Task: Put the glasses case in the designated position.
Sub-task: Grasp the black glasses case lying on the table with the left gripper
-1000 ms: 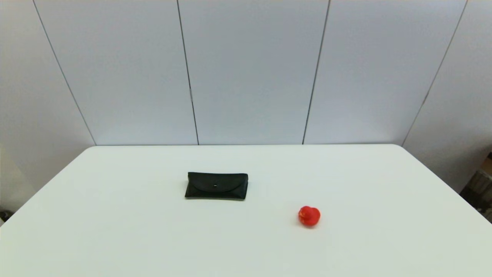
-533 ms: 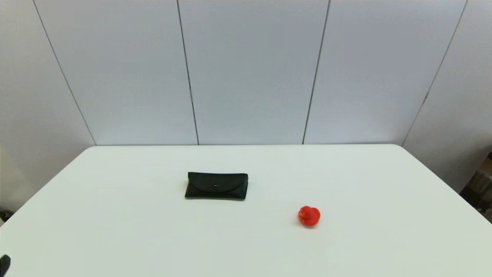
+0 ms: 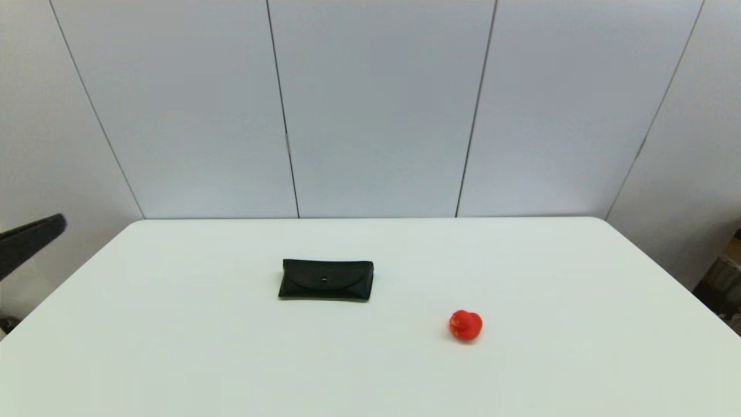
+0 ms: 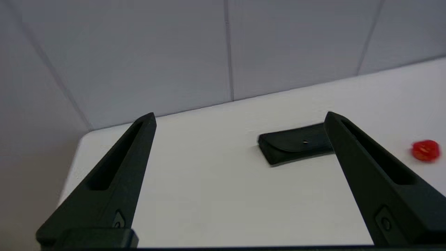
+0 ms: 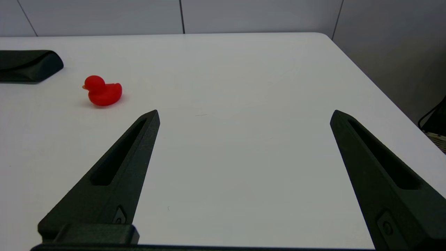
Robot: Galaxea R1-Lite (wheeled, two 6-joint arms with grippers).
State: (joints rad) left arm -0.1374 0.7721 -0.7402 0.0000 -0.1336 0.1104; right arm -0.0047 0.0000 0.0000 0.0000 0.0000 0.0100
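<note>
Glasses case [image 3: 326,280] beyond left gripper [image 4: 240,118]

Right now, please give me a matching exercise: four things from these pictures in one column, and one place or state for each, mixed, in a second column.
1. glasses case
2. red duck toy
3. left gripper
4. right gripper

a. open, beyond the table's left edge
b. lies flat, flap closed
c. open, over bare tabletop at the robot's right
d. stands right of the case, nearer the robot

Pairs: 1-b, 2-d, 3-a, 4-c.

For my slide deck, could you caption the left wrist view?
Open left tool faces the untouched glasses case, red toy duck to the right.
</note>
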